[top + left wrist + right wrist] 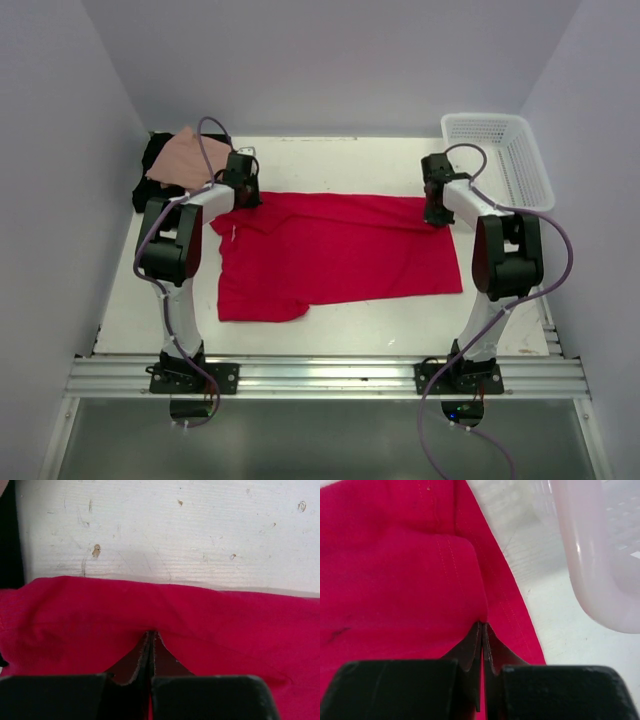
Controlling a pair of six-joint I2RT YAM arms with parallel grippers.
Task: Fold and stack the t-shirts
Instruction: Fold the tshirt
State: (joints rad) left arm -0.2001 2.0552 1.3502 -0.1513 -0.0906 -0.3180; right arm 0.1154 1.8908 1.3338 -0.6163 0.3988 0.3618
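Observation:
The bright red t-shirt (340,250) lies spread across the middle of the table. My left gripper (243,192) is shut on its far left edge, and the left wrist view shows the red cloth (225,630) pinched between the closed jaws (151,635). My right gripper (437,212) is shut on the shirt's far right corner, and the right wrist view shows the hemmed cloth (420,580) pinched at the tips (482,625). The salmon-pink t-shirt (188,158) lies on the black t-shirt (150,180) at the far left corner.
A white plastic lattice basket (500,155) stands at the far right; its rim (590,555) is close to my right gripper. Bare white tabletop (175,530) lies beyond the shirt's far edge. An aluminium rail (320,375) runs along the near edge.

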